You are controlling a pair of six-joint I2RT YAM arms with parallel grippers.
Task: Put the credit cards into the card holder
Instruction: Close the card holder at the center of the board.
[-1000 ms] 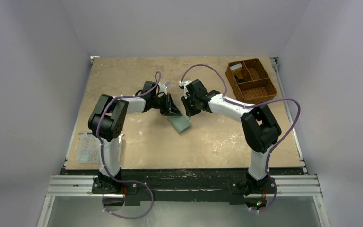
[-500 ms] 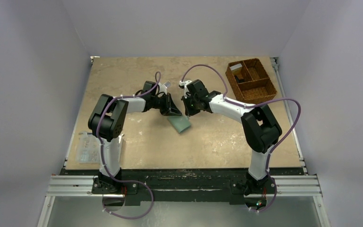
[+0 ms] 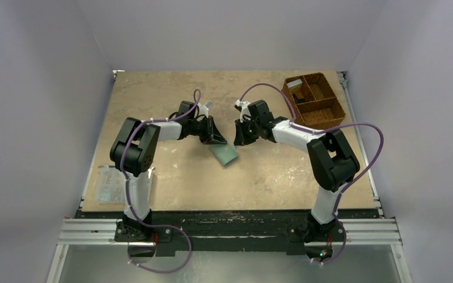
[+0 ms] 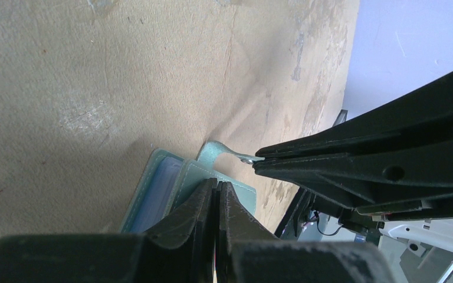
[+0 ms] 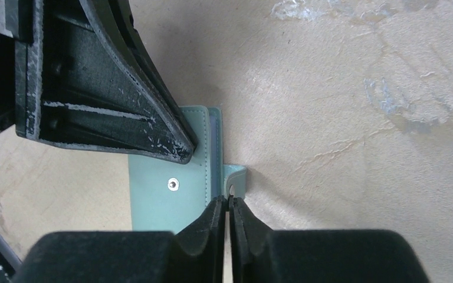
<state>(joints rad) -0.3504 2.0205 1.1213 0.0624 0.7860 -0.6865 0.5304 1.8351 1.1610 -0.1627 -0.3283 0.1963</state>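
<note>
The card holder (image 3: pixel 225 154), a teal wallet, lies mid-table between both arms. My left gripper (image 3: pixel 216 140) is shut, its tips (image 4: pixel 218 187) resting on the holder's upper flap (image 4: pixel 236 191). A pale blue-violet layer (image 4: pixel 156 191) shows inside the holder. My right gripper (image 3: pixel 236 141) comes in from the right and is shut on the holder's snap tab (image 5: pixel 239 175), which curls up off the table (image 4: pixel 219 150). A round snap (image 5: pixel 173 184) sits on the holder's face (image 5: pixel 159 206). I cannot pick out the credit cards in any view.
A brown woven divided basket (image 3: pixel 313 99) stands at the back right, with small items in it. A clear plastic box (image 3: pixel 108 184) sits at the table's left edge near the left arm's base. The table's near edge is a metal rail (image 3: pixel 230 231).
The right arm's wrist has swung to the right while its fingertips stayed at the holder's right edge. Its jaws have closed on the snap tab. The left arm has not moved.
</note>
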